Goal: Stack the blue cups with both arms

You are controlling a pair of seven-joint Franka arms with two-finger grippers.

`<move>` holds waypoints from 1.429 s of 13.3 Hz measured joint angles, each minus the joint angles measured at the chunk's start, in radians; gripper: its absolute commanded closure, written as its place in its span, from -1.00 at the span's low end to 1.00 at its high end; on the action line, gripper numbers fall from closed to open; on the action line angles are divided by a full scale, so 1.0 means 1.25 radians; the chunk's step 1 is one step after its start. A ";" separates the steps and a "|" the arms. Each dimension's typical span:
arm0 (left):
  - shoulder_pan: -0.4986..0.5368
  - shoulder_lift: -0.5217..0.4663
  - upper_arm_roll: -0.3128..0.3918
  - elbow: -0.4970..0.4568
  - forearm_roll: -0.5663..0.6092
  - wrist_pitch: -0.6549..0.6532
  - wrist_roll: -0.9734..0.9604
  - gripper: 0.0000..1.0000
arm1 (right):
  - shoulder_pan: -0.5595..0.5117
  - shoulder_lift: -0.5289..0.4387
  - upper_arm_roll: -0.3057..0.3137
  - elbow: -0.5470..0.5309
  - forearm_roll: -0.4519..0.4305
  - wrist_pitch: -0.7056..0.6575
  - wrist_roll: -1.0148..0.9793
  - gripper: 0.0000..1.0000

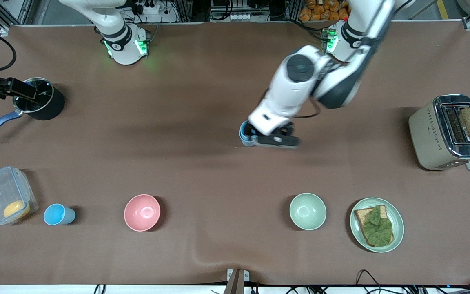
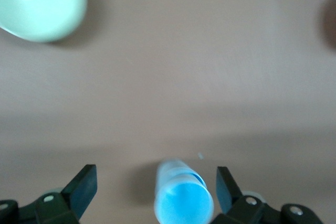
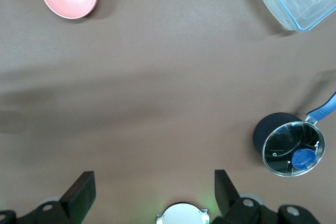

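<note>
Left gripper (image 1: 268,136) high over mid-table, fingers spread wide well above the paler blue cup (image 2: 182,196). Bare table lies between this cup and the row nearer the front camera: sky-blue cup (image 1: 58,214), pink bowl (image 1: 142,212), green bowl (image 1: 307,211), plate (image 1: 398,228). Sky-blue cup stands just beside the clear container (image 1: 2,196), with open room toward the pink bowl.

A small tapered light-blue plastic cup (image 2: 182,199) stood on the brown worktop (image 1: 202,163) well below the open fingers of the left hand (image 2: 157,190). Nearer the front camera than that hand sat a pale green round bowl (image 1: 307,211), with a pink round bowl (image 1: 142,212) and a second light-blue plastic cup (image 1: 58,214) toward the right arm's end.
</note>
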 measured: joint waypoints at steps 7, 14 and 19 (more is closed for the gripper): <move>0.253 -0.335 0.003 -0.120 0.000 -0.182 0.040 -1.00 | 0.000 0.000 0.005 0.000 0.000 0.000 0.000 -1.00; 0.312 -0.409 0.187 -0.049 -0.002 -0.460 0.435 -1.00 | 0.004 0.000 0.009 0.001 0.000 0.000 0.000 -1.00; 0.314 -0.402 0.207 -0.019 -0.026 -0.554 0.538 -1.00 | 0.004 0.000 0.009 0.001 0.000 0.000 0.000 -1.00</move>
